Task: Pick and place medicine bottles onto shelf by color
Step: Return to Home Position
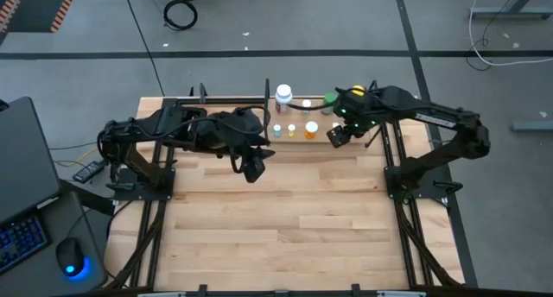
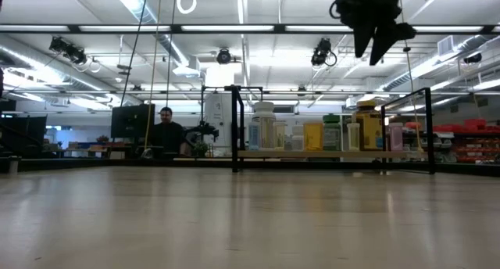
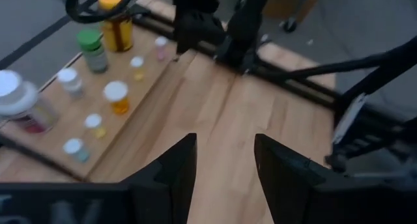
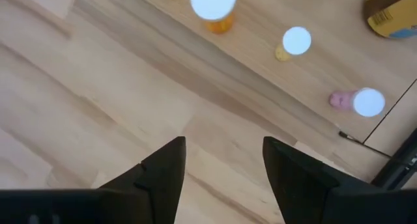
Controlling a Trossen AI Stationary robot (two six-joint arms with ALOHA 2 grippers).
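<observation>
- Rows of medicine bottles (image 1: pixel 311 128) stand on the shelf (image 1: pixel 295 116), at the upper centre of the high view, by the far edge of the desk (image 1: pixel 276 219).
- From above mostly caps show, so many colours are hard to tell. The large white bottle (image 1: pixel 283 93) is at the shelf's left end, and the right arm (image 1: pixel 406 107) covers part of the yellow-capped bottle (image 1: pixel 355 91) at the right end.
- The right jaws hang over the shelf's front edge, right of centre in the high view. In the right wrist view their fingers (image 4: pixel 163 175) are spread apart with nothing between them.
- That view cuts an orange bottle (image 4: pixel 214 6) at the top edge and a yellow label (image 4: pixel 391 15) at the upper right corner. A small pink bottle (image 4: pixel 359 101) shows whole near the right edge.
- The left jaws hover over bare desk just left of the shelf, at the centre of the high view. Their fingers (image 3: pixel 176 175) are parted and empty.
- In the left wrist view the frame's left edge cuts the large white bottle, and the right arm's dark end blocks the shelf's far end at top centre.
- In the low view the bottles overlap between the black posts (image 2: pixel 234 128), with the small ones in front. A dark shape at the upper right, cut by the top edge, hangs above the shelf's right part.
- A person (image 2: pixel 166 128) shows far behind, too small to make out.
</observation>
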